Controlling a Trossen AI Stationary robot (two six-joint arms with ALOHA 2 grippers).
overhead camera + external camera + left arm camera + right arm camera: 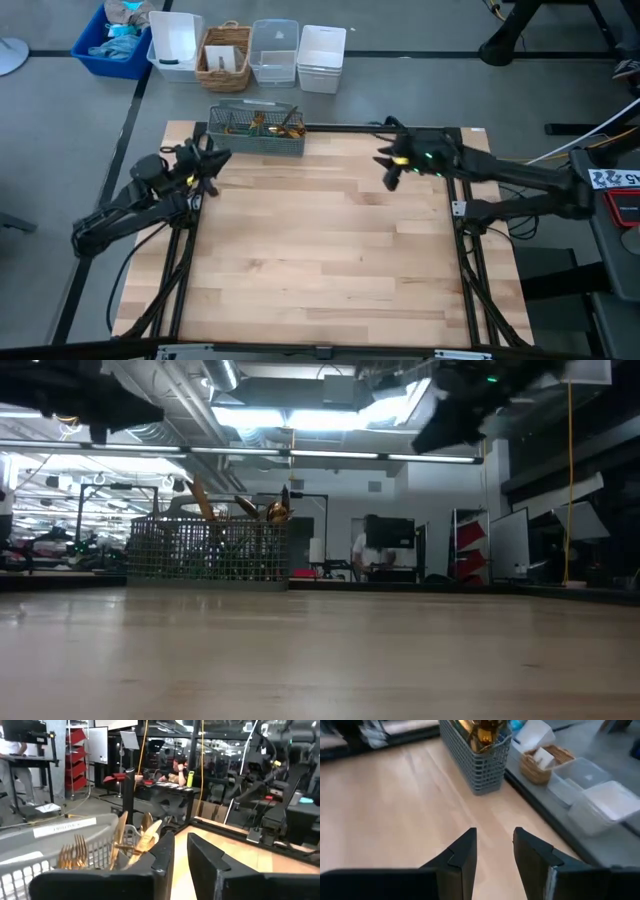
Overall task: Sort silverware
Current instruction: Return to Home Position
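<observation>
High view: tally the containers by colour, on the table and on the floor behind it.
Blue bin: 1
White bins: 2
Wicker basket: 1
Clear bin: 1
Gray silverware basket: 1
Total: 6
</observation>
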